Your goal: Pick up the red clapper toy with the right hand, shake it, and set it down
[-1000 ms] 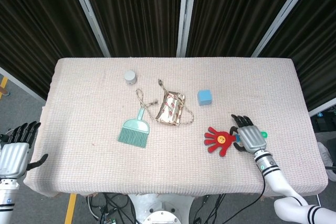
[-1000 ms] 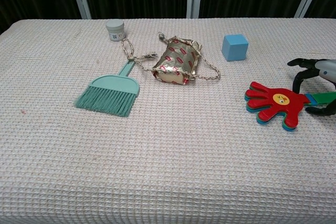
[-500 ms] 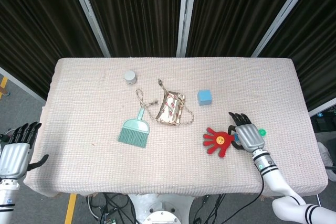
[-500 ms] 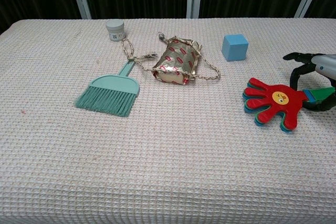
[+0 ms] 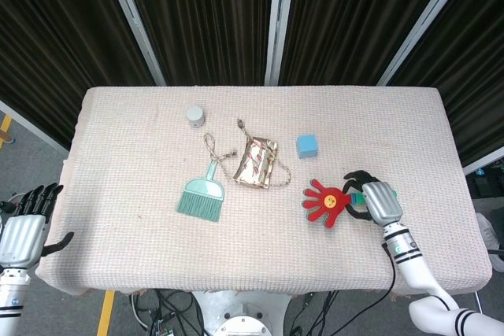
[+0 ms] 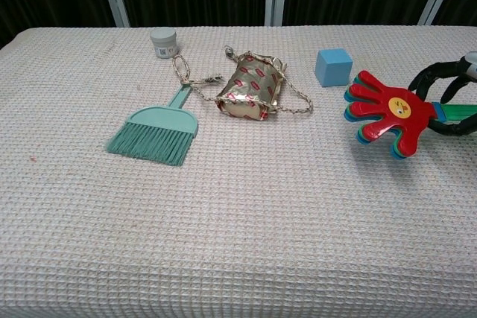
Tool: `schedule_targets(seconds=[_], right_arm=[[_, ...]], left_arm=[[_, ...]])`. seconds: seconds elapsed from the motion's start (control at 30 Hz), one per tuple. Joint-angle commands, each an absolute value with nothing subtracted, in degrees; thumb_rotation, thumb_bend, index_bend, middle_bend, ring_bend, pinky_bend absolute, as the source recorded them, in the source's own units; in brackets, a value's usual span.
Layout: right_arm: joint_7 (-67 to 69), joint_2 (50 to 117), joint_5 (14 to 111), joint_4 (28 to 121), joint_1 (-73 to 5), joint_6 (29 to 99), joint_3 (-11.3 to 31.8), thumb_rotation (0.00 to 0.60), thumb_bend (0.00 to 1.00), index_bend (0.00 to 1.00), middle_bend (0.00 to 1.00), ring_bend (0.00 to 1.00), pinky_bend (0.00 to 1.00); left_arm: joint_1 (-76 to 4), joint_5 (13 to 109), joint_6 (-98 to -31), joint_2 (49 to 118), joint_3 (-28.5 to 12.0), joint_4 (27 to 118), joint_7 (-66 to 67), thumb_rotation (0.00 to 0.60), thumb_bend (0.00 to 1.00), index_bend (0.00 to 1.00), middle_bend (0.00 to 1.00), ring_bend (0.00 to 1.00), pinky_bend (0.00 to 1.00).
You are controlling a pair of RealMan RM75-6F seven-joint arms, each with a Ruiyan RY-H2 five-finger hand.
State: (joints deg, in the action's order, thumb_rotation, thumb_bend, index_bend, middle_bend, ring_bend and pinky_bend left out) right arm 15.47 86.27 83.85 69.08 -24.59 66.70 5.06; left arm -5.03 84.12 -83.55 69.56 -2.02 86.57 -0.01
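The red clapper toy [image 5: 324,202] [image 6: 385,112], shaped like a hand with a yellow face on its palm, hangs lifted a little off the cloth at the right side of the table. My right hand [image 5: 376,201] [image 6: 449,94] grips its green handle, dark fingers curled around it. My left hand [image 5: 22,230] hangs off the table's left edge with its fingers apart and nothing in it; the chest view does not show it.
A blue cube [image 5: 307,145] [image 6: 333,66] sits just behind the toy. A shiny pouch with a rope strap [image 5: 258,162], a teal hand brush [image 5: 202,194] and a small grey jar [image 5: 194,116] lie mid-table on the pink cloth [image 5: 118,147].
My right hand closed on the toy's handle and raised it off the cloth; the toy moved up and slightly left. The left hand stayed put.
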Motion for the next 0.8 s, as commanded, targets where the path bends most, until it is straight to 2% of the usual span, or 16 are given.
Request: schedule_targets(seconds=[0.03,0.17,0.37,0.57,0.8], right_arm=[[16.9,86.8,83.9,68.6,-24.1,67.5,5.5,0.600,0.43,0.90,0.34,0.21,0.46],[18.9,86.8,83.3,69.3,-23.9,68.0,6.2,0.600,0.46,0.89,0.35,0.24,0.52],[21.2,87.1,83.2,69.7,-23.4,69.3,6.7,0.600,0.49,0.94,0.44,0.42,0.65],[23.9,87.2,82.7,69.8,-23.3,69.0,6.9,0.600,0.52,0.97,0.60,0.55,0.78],[26.6,87.0,82.1,70.3,-22.9,68.7,7.1,0.600,0.53,0.98,0.66,0.68,0.90]], left_arm=[[-5.0,84.1,-83.6,69.6,-2.0,86.5,-0.1,0.600,0.20,0.07,0.07,0.00,0.09],[-5.1,84.1,-83.3,69.7,-2.0,86.4,-0.4,0.600,0.20,0.07,0.07,0.00,0.09],[-5.2,84.0,-82.8,69.5,-1.9,86.4,-0.9,0.600,0.20,0.07,0.07,0.00,0.10],[-5.2,84.0,-82.7,69.4,-1.8,86.5,-1.0,0.600,0.20,0.07,0.07,0.00,0.11],[-5.2,83.9,-82.5,69.4,-1.7,86.5,-1.2,0.600,0.20,0.07,0.07,0.00,0.11]])
